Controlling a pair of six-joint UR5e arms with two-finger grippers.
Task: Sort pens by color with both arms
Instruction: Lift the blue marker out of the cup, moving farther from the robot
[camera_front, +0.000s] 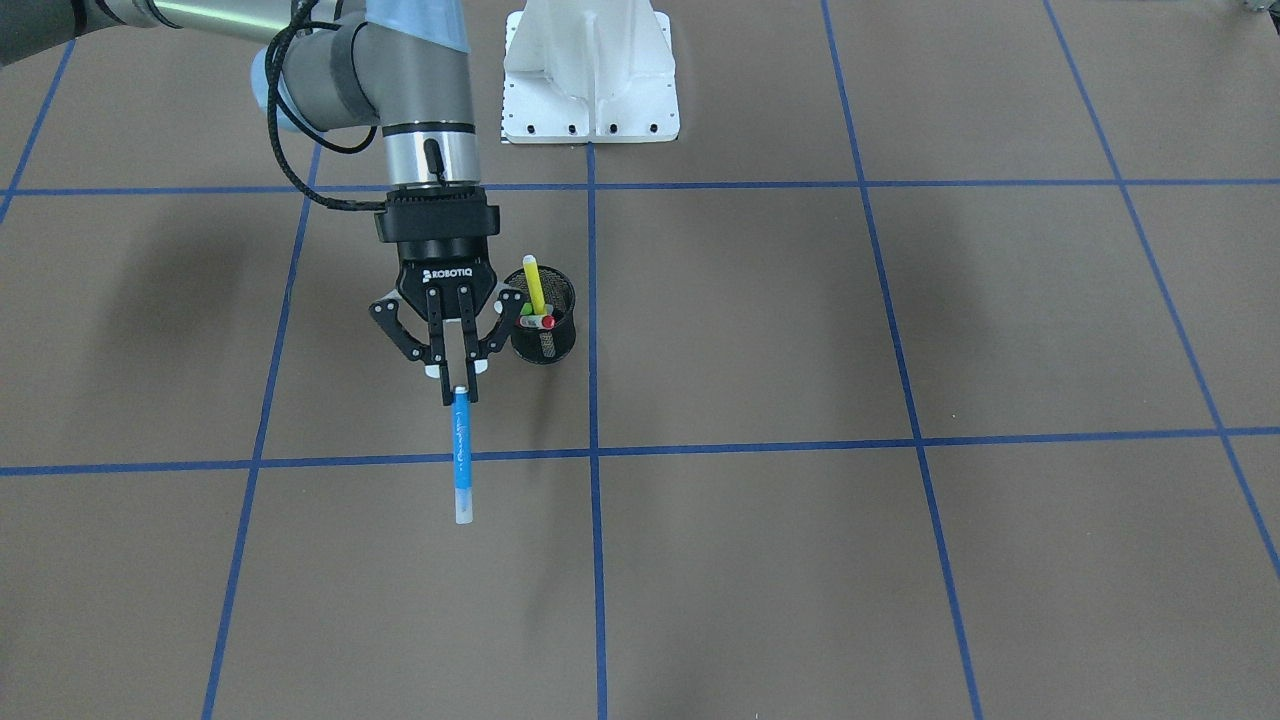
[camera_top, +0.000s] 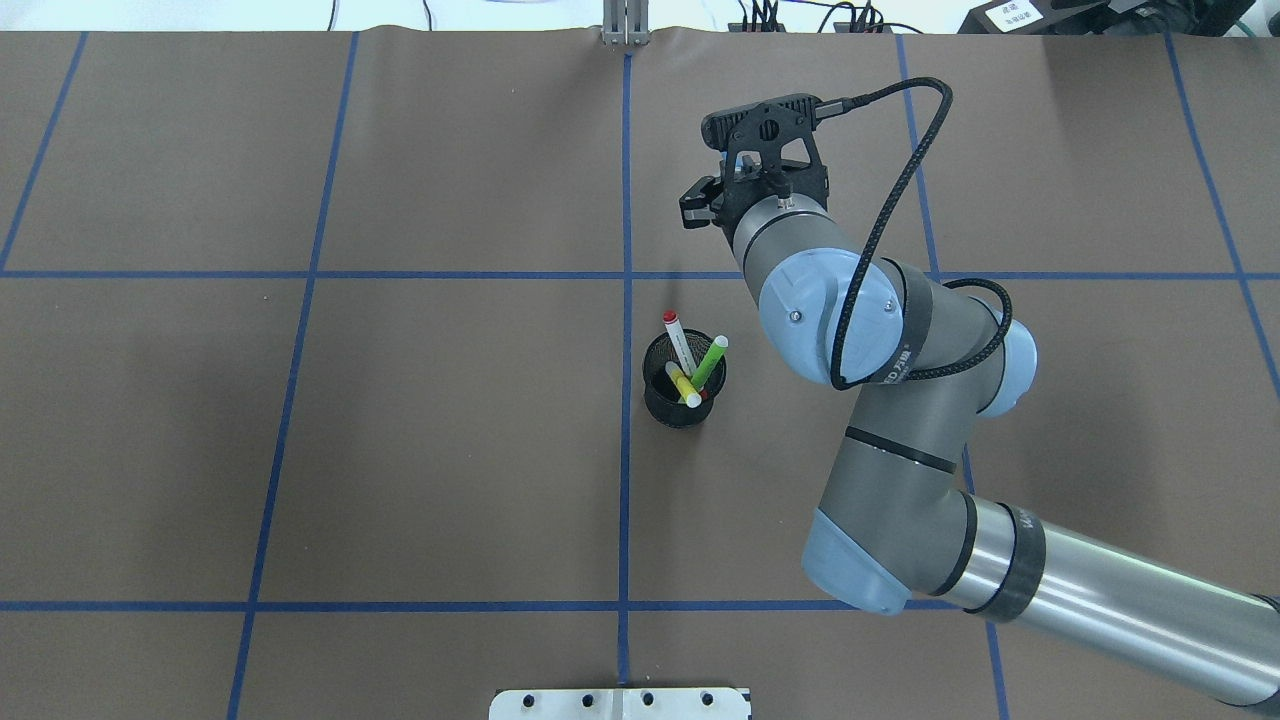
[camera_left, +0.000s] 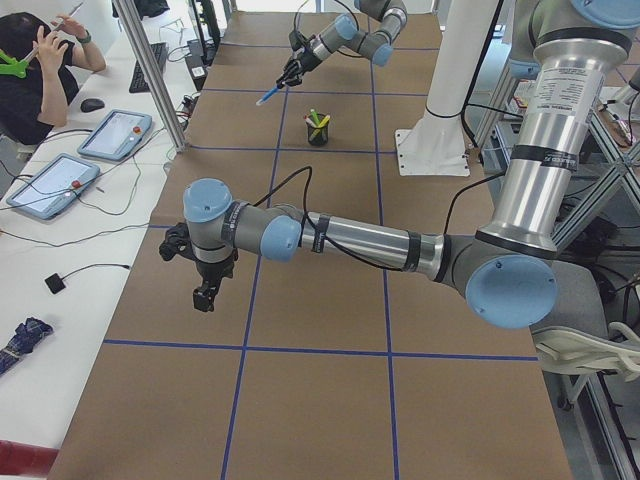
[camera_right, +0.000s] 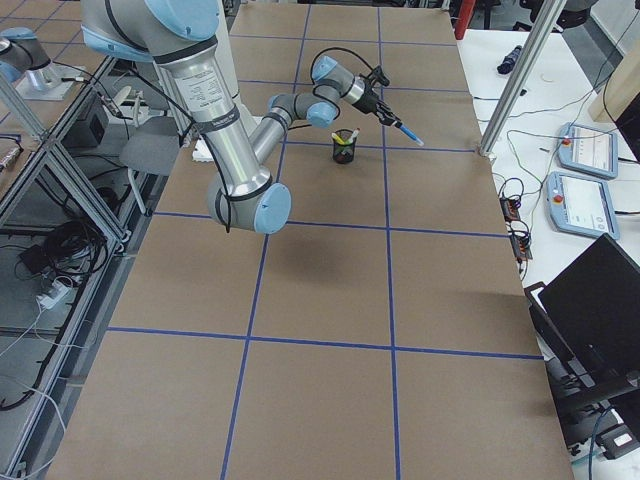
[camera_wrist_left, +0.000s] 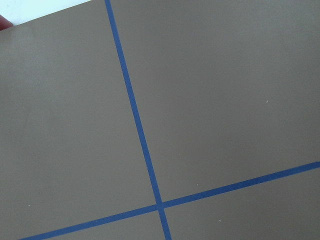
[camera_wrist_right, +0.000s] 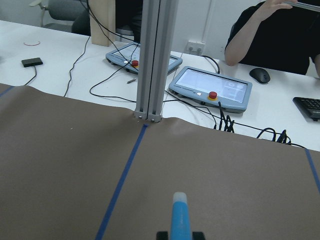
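The right gripper (camera_front: 460, 390) was clamped on one end of the blue pen (camera_front: 461, 455), its two fingers drawn together on the barrel. The pen stuck out past the fingertips, pointing away from the robot and slanting down; in the side views it appeared to be held above the table (camera_front: 800, 330) rather than resting on it. The right wrist camera showed the pen's pale tip out in front, aimed towards the far edge of the table.

The right arm (camera_top: 880, 400) reached from the robot's right side across to the middle of the table, and its gripper hung just beyond the black mesh cup (camera_top: 672, 410), on the side farther from the robot. The cup stood just to the right of the centre tape line (camera_top: 626, 450). Three pens leaned inside it: the yellow pen (camera_top: 683, 385), the green pen (camera_top: 711, 362) and the white pen with a red cap (camera_top: 680, 340).

The left arm (camera_left: 360, 240) stretched out low, well apart from the cup, at the left end of the table. The left gripper (camera_left: 205, 297) pointed down over bare table, and I cannot tell whether its fingers were apart or together.
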